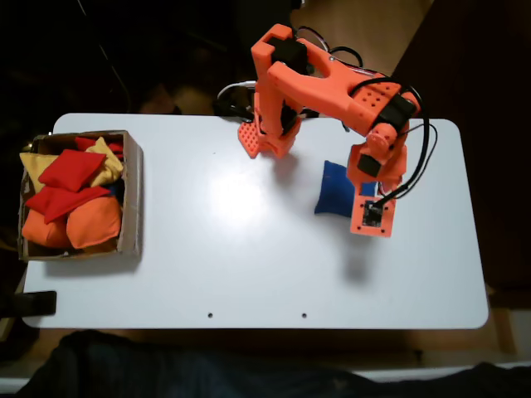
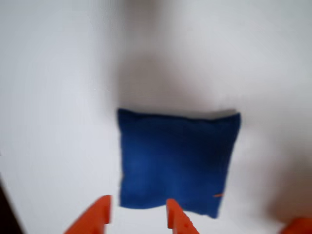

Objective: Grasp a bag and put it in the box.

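Note:
The royal-blue bag lies flat on the white table, right of centre in the fixed view. My orange gripper hangs over its right part and hides that side. In the wrist view the bag is a blurred square in the middle. The gripper enters from the bottom edge, open, its two orange fingertips just above the bag's near edge with nothing between them. The brown cardboard box stands at the table's left end, far from the gripper.
Red, orange and yellow beanbags fill the box. The arm's base stands at the table's back edge with black cables behind it. A wide stretch of bare white table lies between bag and box.

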